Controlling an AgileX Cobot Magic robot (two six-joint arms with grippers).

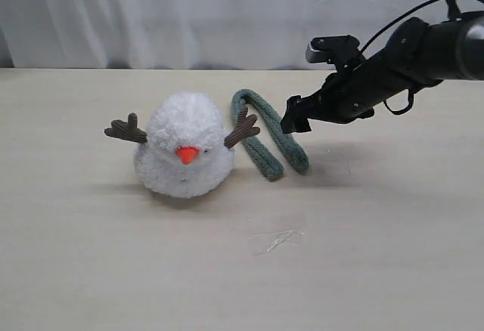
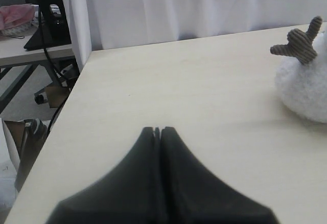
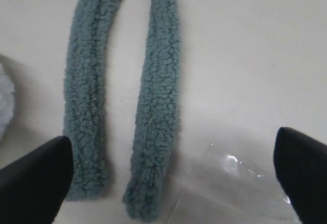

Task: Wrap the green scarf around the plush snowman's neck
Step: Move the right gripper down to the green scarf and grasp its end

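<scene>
Left gripper (image 2: 157, 130) shut, the wide-open right gripper (image 3: 171, 144) hovered over the scarf (image 3: 158, 81), seemingly needing to descend and pinch it.

We're seeing soft, even overhead light on the pale tabletop (image 1: 378, 270), bright without harshness. Faint shadows pool under the plush snowman (image 1: 185, 157) and beneath the right arm (image 1: 393, 66). A shiny patch (image 1: 276, 239) glints on the near side. Up close, the left tool (image 2: 157, 132) and the right tool (image 3: 168, 170) look dark, blurred and out of focus.
</scene>
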